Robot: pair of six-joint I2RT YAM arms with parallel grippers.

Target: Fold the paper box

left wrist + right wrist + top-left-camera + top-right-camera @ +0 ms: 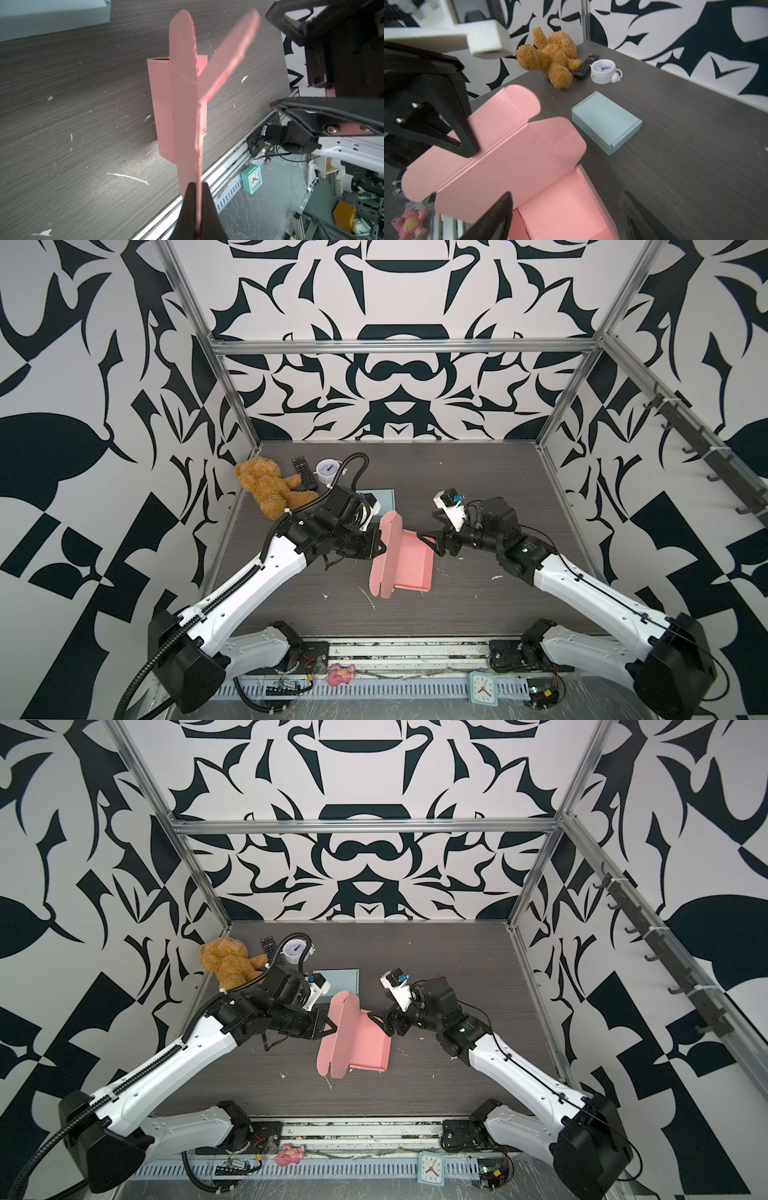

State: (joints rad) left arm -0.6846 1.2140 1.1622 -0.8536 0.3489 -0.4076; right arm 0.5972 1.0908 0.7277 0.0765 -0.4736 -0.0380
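– Pink box [409, 562]: where is it kept?
– Mid-table in both top views. Its open tray lies flat; the lid [512, 153] stands upright along the tray's left side, rounded flaps spread.
– Next, by size. Table [478, 489]?
– Dark wood grain, flecked with white scraps.
– Left gripper [198, 185]?
– Pinched tight on the lid's outer edge, which the left wrist view shows edge-on between the two fingers.
– Right gripper [430, 545]?
– Jaws wide apart, holding nothing, at the tray's right rim. Whether a finger touches the card cannot be told.
– Blue box [606, 122]?
– Closed, lying flat, just behind the pink one.
– Teddy bear [270, 489]?
– Brown, on its back in the far left corner.
– White clock [328, 470]?
– Round, beside the bear.
– Remote [303, 473]?
– Black, between bear and clock, touching the bear's leg.
– Green clock [482, 688]?
– Square, on the front rail below the table edge.
– Pink toy [340, 674]?
– Small, on that same rail, left of the green clock.
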